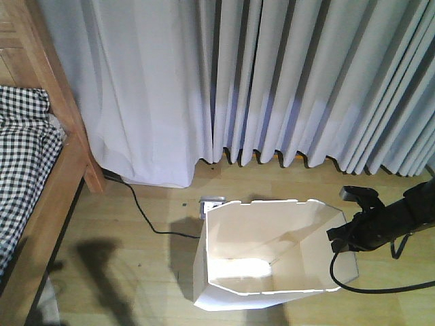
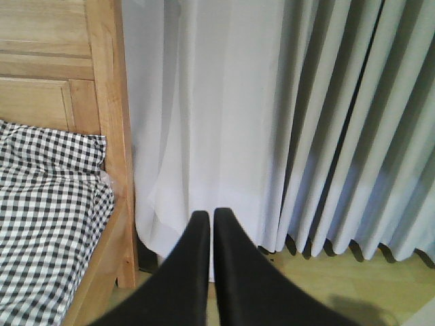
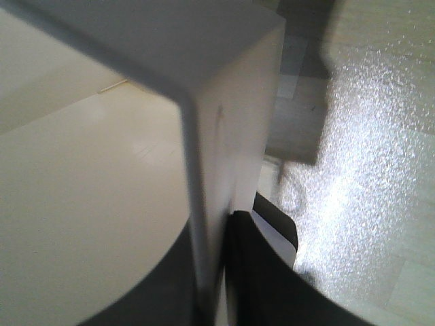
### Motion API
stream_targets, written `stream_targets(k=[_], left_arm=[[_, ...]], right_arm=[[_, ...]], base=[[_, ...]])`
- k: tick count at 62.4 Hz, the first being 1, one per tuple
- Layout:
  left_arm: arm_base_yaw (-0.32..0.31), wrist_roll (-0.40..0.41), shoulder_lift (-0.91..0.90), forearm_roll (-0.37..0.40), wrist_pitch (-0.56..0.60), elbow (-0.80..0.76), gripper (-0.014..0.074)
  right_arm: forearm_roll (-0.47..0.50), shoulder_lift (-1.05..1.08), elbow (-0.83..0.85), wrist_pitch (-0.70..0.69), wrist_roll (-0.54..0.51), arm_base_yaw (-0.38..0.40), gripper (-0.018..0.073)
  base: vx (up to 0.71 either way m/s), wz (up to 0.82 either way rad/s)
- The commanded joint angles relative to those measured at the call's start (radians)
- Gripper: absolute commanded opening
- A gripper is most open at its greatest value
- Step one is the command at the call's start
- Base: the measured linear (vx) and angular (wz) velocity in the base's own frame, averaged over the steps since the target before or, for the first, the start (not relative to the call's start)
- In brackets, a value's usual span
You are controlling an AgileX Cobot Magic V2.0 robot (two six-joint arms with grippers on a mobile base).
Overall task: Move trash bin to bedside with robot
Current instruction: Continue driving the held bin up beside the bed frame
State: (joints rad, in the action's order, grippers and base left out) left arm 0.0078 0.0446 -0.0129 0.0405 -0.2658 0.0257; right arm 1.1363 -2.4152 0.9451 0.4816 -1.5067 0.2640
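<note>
The right hand (image 1: 345, 236), clamped on the white thin-walled octagonal plastic bin (image 1: 262, 227), should drag gently toward the wooden-framed checked bed (image 1: 47, 197) at nine o'clock.

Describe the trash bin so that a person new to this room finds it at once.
Look below the long grey-white curtains, on the wooden floor right of the bed. The trash bin sits there: white, open-topped, with an angular rim, the only container, one wall clamped by the right gripper.
</note>
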Motion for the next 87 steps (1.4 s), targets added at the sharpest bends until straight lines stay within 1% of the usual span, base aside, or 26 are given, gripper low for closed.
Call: stream_targets(k=[1,22,67,72,74,80,83,87], left_arm=[[0.0,0.006,-0.014,0.004,0.069,0.019,-0.0006],[0.0,0.006,-0.014,0.004,0.069,0.019,-0.0006],[0.0,0.006,-0.014,0.004,0.069,0.019,-0.0006],[0.0,0.006,-0.014,0.004,0.069,0.019,-0.0006],[0.0,0.006,-0.014,0.004,0.069,0.019,-0.0006],[0.0,0.006,-0.014,0.004,0.069,0.019,-0.0006],[0.0,0.006,-0.014,0.004,0.069,0.019,-0.0006],[0.0,0.006,-0.014,0.004,0.069,0.019,-0.0006]], right_arm=[[0.039,0.077,0.009,0.196,-0.002,0.003,-0.0005],[0.039,0.077,0.009,0.196,-0.002,0.003,-0.0005],[0.04,0.077,0.009,0.195,-0.002,0.003,-0.0005],[0.047,0.077,0.009,0.172,-0.005,0.003,-0.0005],[0.061,0.077,0.009,0.142,-0.005,0.003,-0.0005],[0.13,0.067,0.017,0.036,0.065,0.003,-0.0005],[0.128,0.053,0.029,0.029,0.088,0.003,-0.0005],[0.094,0.023,0.059,0.048,0.089,0.003,-0.0003]], base=[[0.14,0.01],[0.09,0.0],[0.0,0.0],[0.0,0.0],[0.0,0.0],[0.0,0.0],[0.0,0.0],[0.0,0.0]])
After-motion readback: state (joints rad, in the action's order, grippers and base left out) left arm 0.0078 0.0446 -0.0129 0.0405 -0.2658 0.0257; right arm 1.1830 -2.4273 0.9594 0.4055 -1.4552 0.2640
